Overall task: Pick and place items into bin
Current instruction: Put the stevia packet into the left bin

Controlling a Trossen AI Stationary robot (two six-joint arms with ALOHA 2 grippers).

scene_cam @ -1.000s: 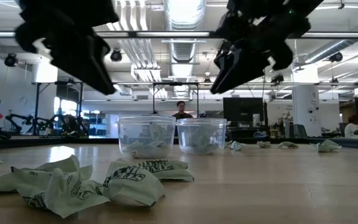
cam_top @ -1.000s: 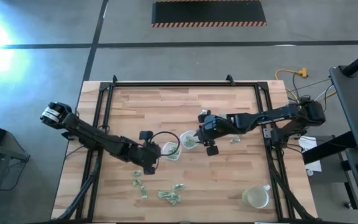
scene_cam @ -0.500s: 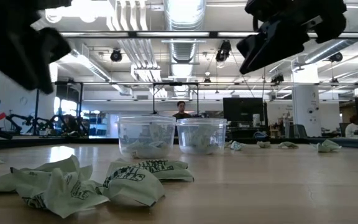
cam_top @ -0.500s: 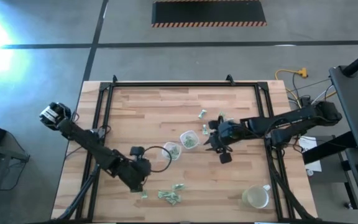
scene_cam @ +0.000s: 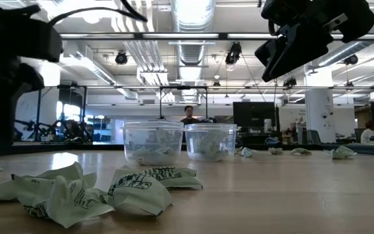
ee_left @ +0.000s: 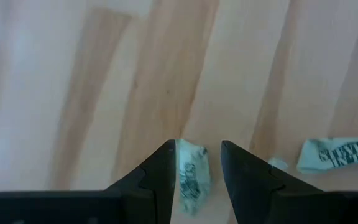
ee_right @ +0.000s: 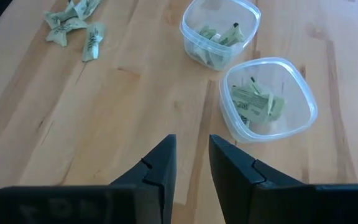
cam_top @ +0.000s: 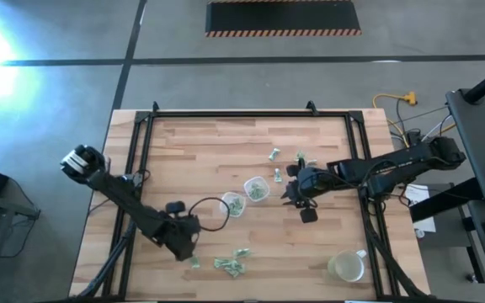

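A: Where are the wrappers?

B: A cluster of wrappers (cam_top: 230, 265) lies near the table's (cam_top: 183, 143) front edge, a few more (cam_top: 274, 155) sit toward the back, and some are already inside the two clear tubs (cam_top: 245, 197) in the middle.

A: And the left gripper (ee_left: 197, 163)?

B: Low at the front cluster, fingers spread, with one wrapper (ee_left: 190, 174) lying between the tips, not yet pinched.

A: The right gripper (ee_right: 191, 152)?

B: Just beside the tubs, above bare wood, fingers apart by a narrow gap, holding nothing.

A: Anything else?

B: A mug (cam_top: 346, 267) stands at the front right corner.
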